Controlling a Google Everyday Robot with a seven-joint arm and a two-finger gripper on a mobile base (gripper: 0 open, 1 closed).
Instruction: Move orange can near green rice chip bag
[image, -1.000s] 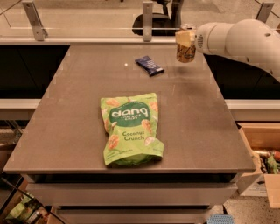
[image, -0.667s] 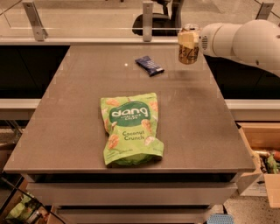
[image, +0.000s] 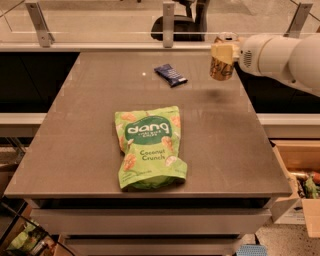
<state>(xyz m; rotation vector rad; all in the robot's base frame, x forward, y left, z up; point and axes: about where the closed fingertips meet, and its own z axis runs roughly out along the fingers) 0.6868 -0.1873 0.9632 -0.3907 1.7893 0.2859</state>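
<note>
The orange can is held off the table at the far right, upright, with its silver top showing. My gripper is shut on the orange can, reaching in from the right on a white arm. The can hangs above the table's far right part, where its shadow falls. The green rice chip bag lies flat in the middle of the grey table, toward the front, well to the left of and nearer than the can.
A small dark blue wrapped snack bar lies at the back middle of the table, left of the can. A glass-and-metal railing runs behind the table. An open cardboard box with items stands on the floor at the right.
My gripper has carried the orange can slightly to the right and a little nearer. The bag and the snack bar have not moved.
</note>
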